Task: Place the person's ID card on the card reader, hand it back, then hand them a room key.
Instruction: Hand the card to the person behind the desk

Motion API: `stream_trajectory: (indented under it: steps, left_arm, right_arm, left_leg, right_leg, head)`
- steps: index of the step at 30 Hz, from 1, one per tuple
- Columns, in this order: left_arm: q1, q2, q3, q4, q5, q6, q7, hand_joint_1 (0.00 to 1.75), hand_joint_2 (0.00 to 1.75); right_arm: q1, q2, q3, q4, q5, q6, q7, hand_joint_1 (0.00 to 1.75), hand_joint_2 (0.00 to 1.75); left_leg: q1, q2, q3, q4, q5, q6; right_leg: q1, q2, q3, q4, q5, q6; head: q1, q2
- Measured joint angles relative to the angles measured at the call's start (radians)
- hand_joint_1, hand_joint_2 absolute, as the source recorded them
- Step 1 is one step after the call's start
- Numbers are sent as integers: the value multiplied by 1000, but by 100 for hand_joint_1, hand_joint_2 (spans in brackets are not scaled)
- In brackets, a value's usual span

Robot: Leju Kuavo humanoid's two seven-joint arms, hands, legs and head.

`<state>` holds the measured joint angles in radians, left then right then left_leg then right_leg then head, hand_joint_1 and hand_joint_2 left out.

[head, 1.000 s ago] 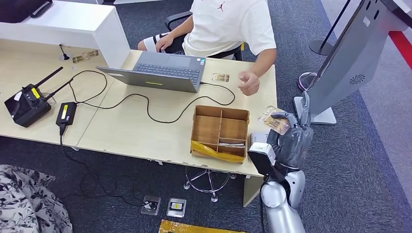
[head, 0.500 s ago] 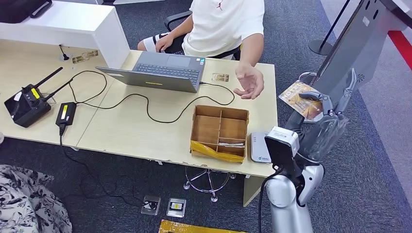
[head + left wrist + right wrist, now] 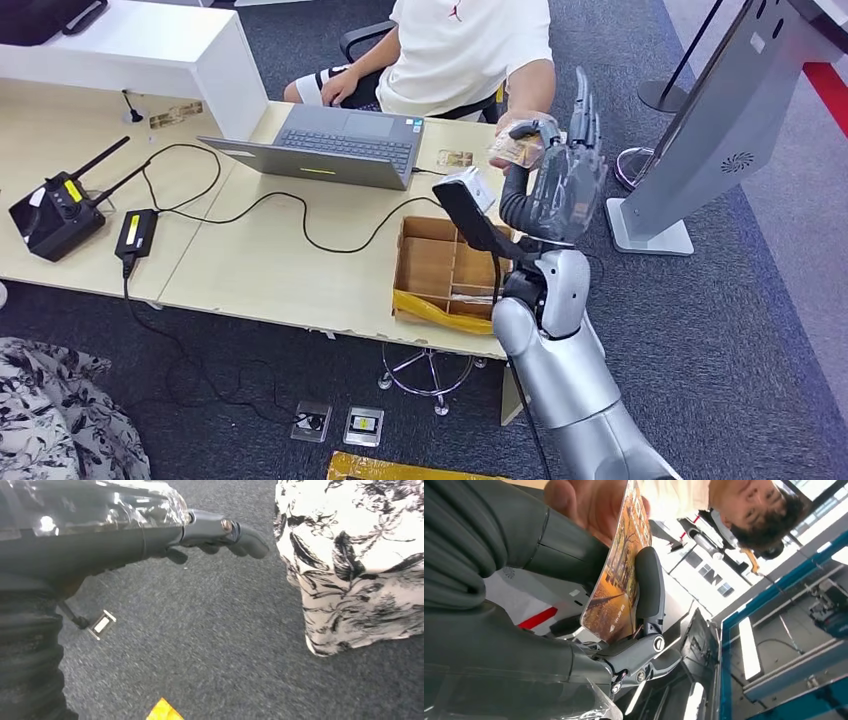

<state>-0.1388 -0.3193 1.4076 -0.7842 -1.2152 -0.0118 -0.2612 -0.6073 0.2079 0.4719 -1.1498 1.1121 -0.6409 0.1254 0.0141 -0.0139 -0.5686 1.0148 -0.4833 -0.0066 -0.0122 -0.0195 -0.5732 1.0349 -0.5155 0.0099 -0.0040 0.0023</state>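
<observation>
The right hand is raised above the far right of the counter, pinching the room key card between thumb and finger, with the other fingers extended upward. The card is presented edge-on toward the seated person, whose hand touches its far side, so the room-key handover appears to be under way. The divided cardboard box sits directly below the raised arm. The left hand hangs over the carpet, fingers loosely curled, holding nothing.
</observation>
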Motion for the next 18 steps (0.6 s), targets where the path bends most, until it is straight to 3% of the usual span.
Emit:
stream_trajectory:
  steps: [5, 18]
  left_arm:
    - [1, 1, 0, 25, 60, 0, -48, 0, 175]
    - [5, 23, 0, 100, 190, 0, -161, 0, 175]
  right_arm:
    - [-81, -13, 76, 161, 13, 44, 88, 175, 175]
    - [-157, -31, 166, 425, -14, 58, 165, 175, 175]
  left_leg:
    - [0, 0, 0, 0, 0, 0]
    - [0, -1, 0, 0, 1, 0]
  right_leg:
    - [0, -1, 0, 0, 0, 0]
    - [0, -1, 0, 0, 0, 0]
  head:
    - [0, 0]
    - [0, 0]
